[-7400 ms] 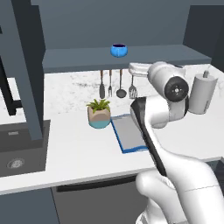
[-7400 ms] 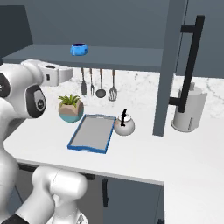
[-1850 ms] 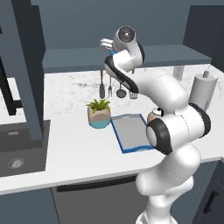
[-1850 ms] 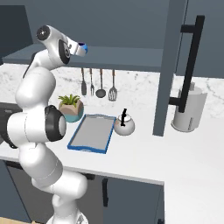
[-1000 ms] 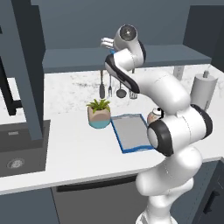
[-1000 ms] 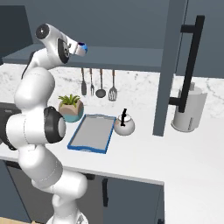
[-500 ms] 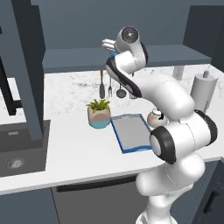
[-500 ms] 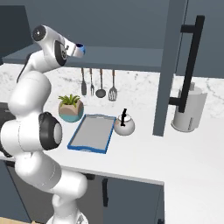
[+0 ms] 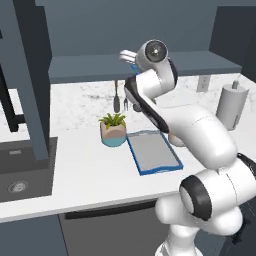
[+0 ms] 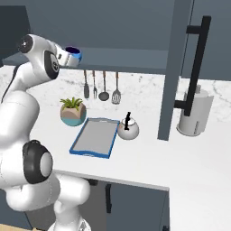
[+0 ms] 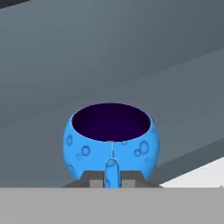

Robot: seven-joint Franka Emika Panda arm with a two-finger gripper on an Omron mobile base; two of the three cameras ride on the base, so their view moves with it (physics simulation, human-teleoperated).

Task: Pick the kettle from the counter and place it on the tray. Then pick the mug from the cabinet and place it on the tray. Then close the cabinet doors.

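The bright blue mug [image 11: 111,138] fills the middle of the hand view, dark inside, with its handle toward me. My gripper [image 11: 111,177] is shut on that handle, one fingertip on each side. From the right base view the mug [image 10: 75,54] is at the left front edge of the cabinet shelf [image 10: 131,57], in my gripper [image 10: 67,57]. The kettle [image 10: 128,130] stands on the counter [image 10: 149,158], touching the right side of the blue-rimmed tray [image 10: 79,149]. Nothing lies on the tray [image 9: 152,170]. In the left base view my arm hides most of the mug.
A potted plant [image 10: 73,113] stands left of the tray, and utensils [image 10: 103,85] hang on the back wall. A paper-towel roll [image 10: 194,115] is at the right. The open cabinet doors [image 10: 177,67] [image 9: 31,75] jut out on both sides. A sink [image 9: 20,170] lies at the left.
My hand has drawn back a little out of the cabinet, toward the left of the right base view, with the mug in its grip. Kettle and tray have not moved.
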